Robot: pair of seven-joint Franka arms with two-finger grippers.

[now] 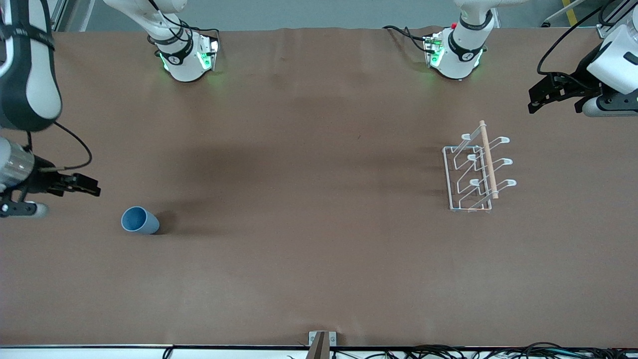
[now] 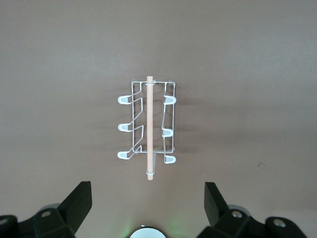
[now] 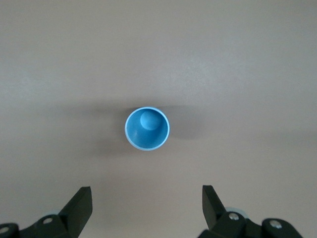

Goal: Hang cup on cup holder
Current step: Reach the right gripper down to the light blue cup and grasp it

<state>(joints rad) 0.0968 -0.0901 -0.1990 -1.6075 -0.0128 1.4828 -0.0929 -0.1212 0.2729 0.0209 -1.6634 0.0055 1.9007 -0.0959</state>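
Cup holder and cup are set well apart on the table, with both grippers held aloft.

The brown table (image 1: 309,199) is spanned by both arms. The cup holder (image 1: 473,172) is stood toward the left arm's end, its dowel (image 1: 488,159) run lengthwise from the bases toward the front camera. The cup (image 1: 139,220) is stood upright toward the right arm's end; its open mouth and inner bottom are shown from the right wrist. The left gripper (image 2: 147,198) and the right gripper (image 3: 146,198) are spread wide, with nothing held.

Front camera high, facing bases; wrist cameras straight down (table (image 1: 319,199) shared).
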